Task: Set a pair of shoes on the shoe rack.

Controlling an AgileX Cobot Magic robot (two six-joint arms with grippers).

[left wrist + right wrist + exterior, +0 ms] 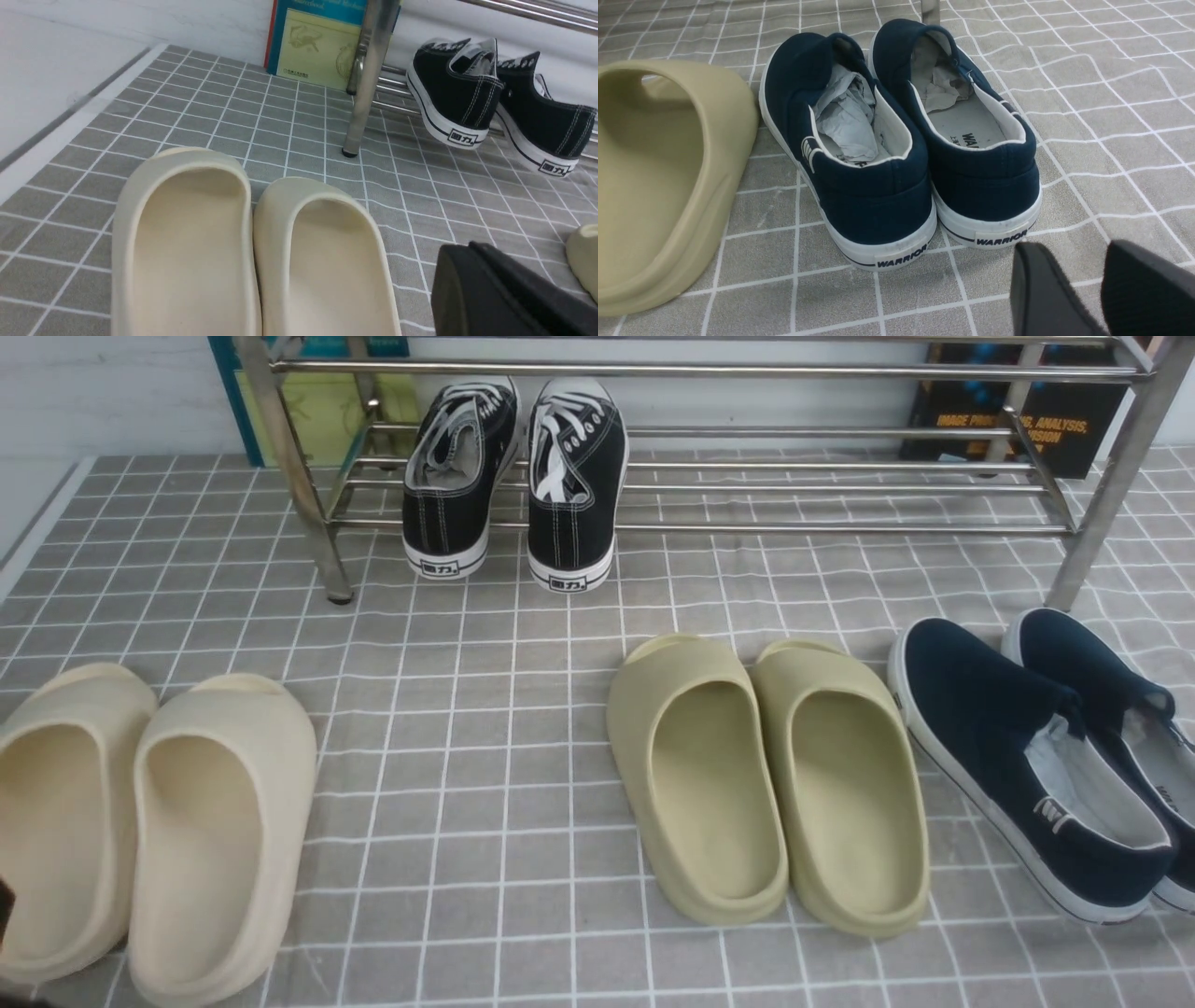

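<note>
Here, the pair of shoes (513, 476), black canvas sneakers with white laces, rests side by side on the lowest bars of the shoe rack (709, 373), heels overhanging the front bar, toes pointing to the wall. The left gripper (509, 294) shows in its wrist view as one dark mass, its jaws pressed together and holding nothing; the sneakers lie well ahead of it, beyond the rack's left front leg (366, 79). Just beside these jaws, on the grey checked cloth (467, 784) covering the table, sits the pair of cream slippers (252, 252), heel openings facing the jaws. The right gripper (1083, 289) shows two dark fingers (1041, 294) with a narrow gap between them, nothing held; they are partly open, neither spread wide nor nearly closed. Directly ahead of these jaws, close but apart, stand the navy slip-ons (901, 135), heels toward them, crumpled paper inside. The olive slippers (766, 775) lie beside the slip-ons, one touching the nearer slip-on.
</note>
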